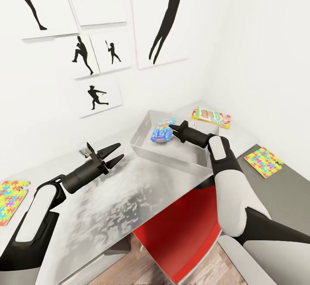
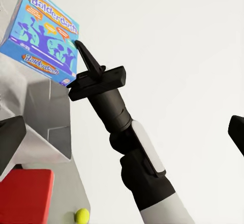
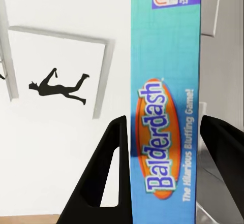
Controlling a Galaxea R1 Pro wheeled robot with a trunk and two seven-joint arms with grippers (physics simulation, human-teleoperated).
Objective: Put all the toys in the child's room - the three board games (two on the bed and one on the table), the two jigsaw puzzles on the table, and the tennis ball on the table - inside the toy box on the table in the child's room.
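— Progress, left to right?
— Left gripper (image 1: 113, 154) spread, holding nothing. Jigsaw puzzle (image 1: 10, 199) lying at far left, another (image 1: 263, 161) far right, Skip-Bo box (image 1: 211, 118) beyond the toy box (image 1: 142, 140): all waiting. Right gripper (image 1: 173, 131) over the bin, apparently pinching the blue Balderdash game (image 1: 162, 130).
— Anything extra elsewhere?
— Left wrist view: tennis ball (image 2: 82, 215), low beside the red chair (image 2: 25, 196).

The jigsaw puzzle (image 1: 12, 199) at the table's (image 1: 129, 199) left end is cut off by the head view's edge. The Balderdash box (image 3: 165, 107) is cropped in the right wrist view — its tagline is readable.
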